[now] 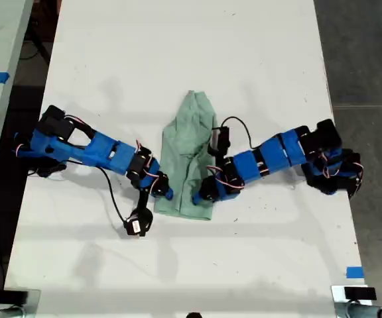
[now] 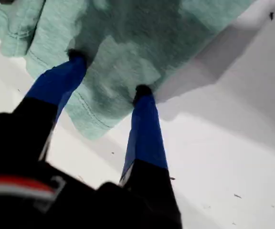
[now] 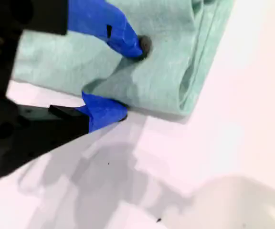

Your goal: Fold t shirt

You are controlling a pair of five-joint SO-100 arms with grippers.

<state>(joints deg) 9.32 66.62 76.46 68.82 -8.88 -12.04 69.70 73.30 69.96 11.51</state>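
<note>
The t shirt (image 1: 190, 156) is showing as soft, matt knit cloth in pale mint green, its surface faintly heathered and lightly wrinkled, with stitched hems running along its edges in the first wrist view (image 2: 128, 52). In the second wrist view (image 3: 175, 57) its layered edge is looking thick and slightly fuzzy.

My first gripper (image 2: 110, 74) is presenting smooth blue plastic fingers (image 2: 144, 129) with a slight sheen, dark at the tips, on a black matt plastic body. My second gripper (image 3: 130, 78) is showing the same smooth blue plastic.

The table (image 1: 178, 53) is appearing as a smooth, white surface with a slight gloss, speckled with tiny dark flecks.
</note>
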